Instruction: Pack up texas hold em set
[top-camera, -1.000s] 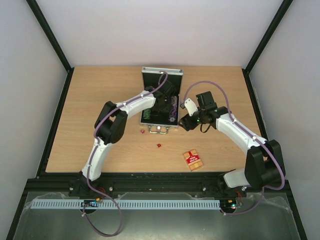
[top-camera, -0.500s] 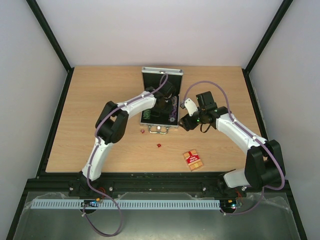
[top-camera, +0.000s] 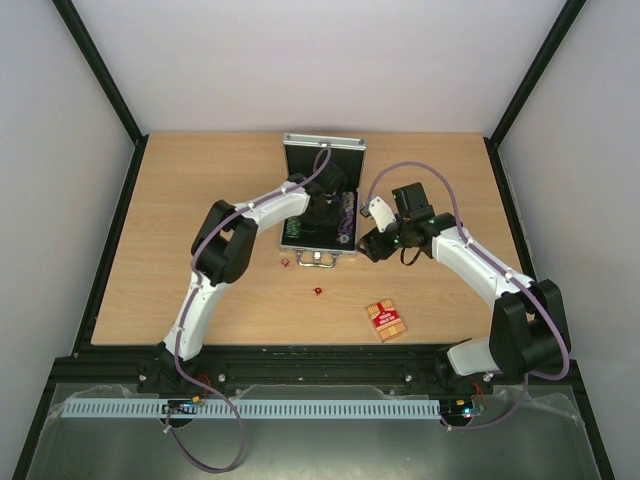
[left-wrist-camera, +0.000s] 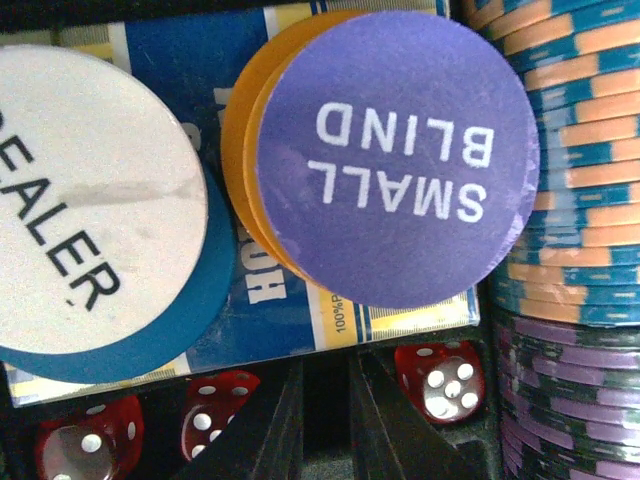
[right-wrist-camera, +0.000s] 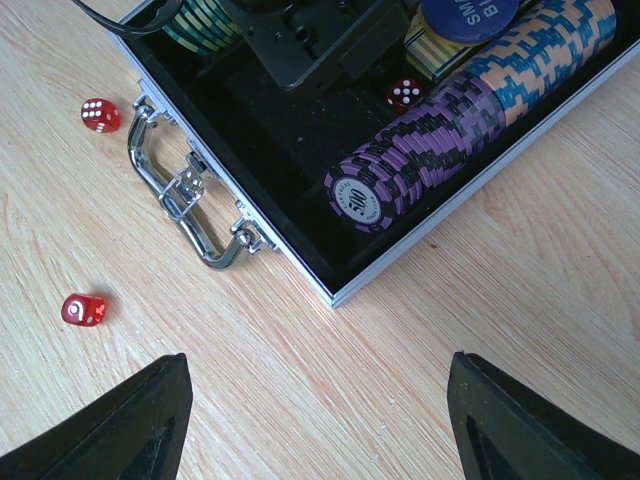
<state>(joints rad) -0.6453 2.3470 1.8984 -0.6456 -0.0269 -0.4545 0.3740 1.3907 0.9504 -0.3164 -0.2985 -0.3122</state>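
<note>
Case (top-camera: 322, 200) lies open on desk (top-camera: 200, 200); left fingers (left-wrist-camera: 325, 420) nearly together inside over dice (left-wrist-camera: 440, 378), right fingers (right-wrist-camera: 310, 420) apart.

A purple disc (left-wrist-camera: 398, 158) at upper centre of the left wrist view reads "SMALL BLIND" in white letters, upside down to the camera, while the white disc (left-wrist-camera: 85, 200) at the left edge shows "EALER," in black, its first letter cut off by the frame. Beneath them a blue box (left-wrist-camera: 300, 290) carries only fragments, "HO" and "100%". In the right wrist view, the end chip of the purple-and-black row (right-wrist-camera: 362, 197) is marked "500", and a blue disc (right-wrist-camera: 470, 15) at the top edge shows partial letters "SM" and "BL".
</note>
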